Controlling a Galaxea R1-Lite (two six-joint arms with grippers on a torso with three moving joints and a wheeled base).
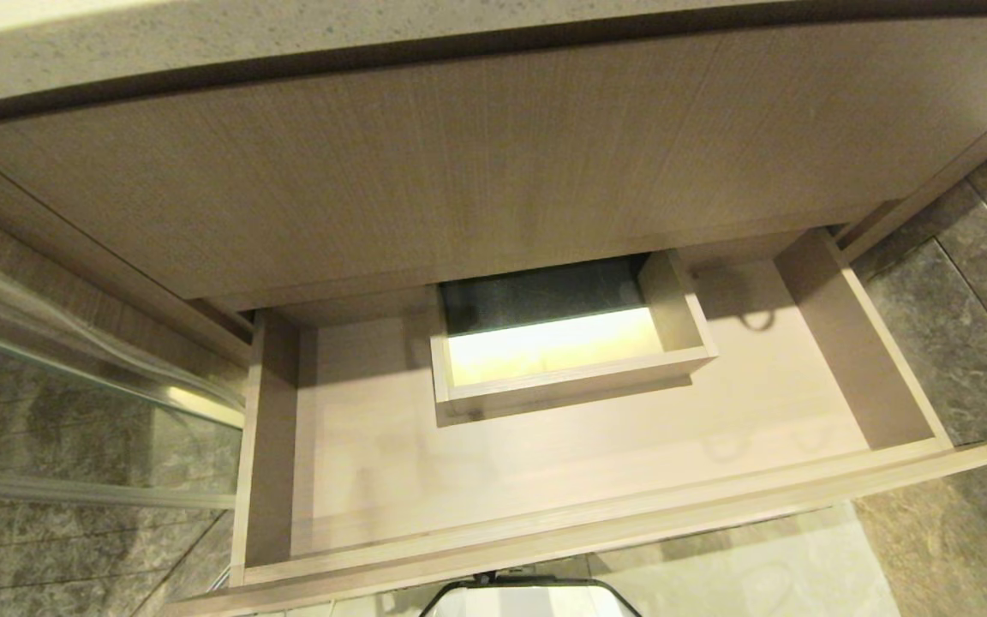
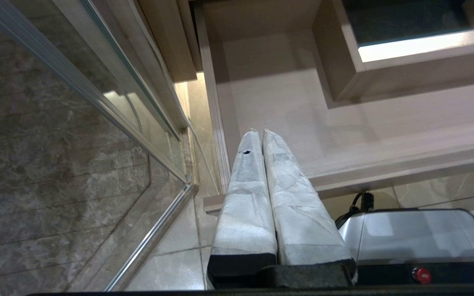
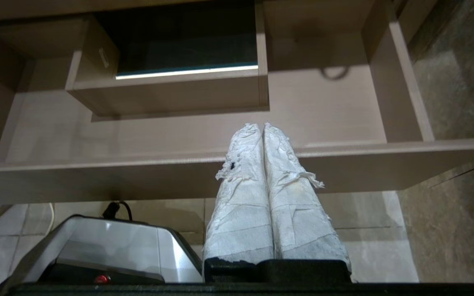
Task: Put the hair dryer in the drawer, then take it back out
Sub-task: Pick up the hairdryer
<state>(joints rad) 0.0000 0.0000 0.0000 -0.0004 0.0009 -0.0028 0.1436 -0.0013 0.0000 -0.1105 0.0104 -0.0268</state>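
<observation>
Standing pulled out below the taller wood-grain panel (image 1: 476,163), the drawer (image 1: 545,463): wide, shallow, light-brown wood grain, plain handle-less front, a rectangular boxed cutout (image 1: 562,343) at mid-back. Faint ring marks on its floor toward the right side. No sight of the hair dryer in any view. Left claw (image 2: 260,132) hanging over the drawer's near left corner, white-wrapped fingers pressed together, holding nothing. Right claw (image 3: 261,126) over the front edge, fingers likewise together, holding nothing.

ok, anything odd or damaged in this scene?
The drawer stands pulled open, and no hair dryer shows in any view. The white wrap on the right gripper is frayed, with loose shreds; the left gripper wrap has a small dark hole. Both are shut, holding nothing.
</observation>
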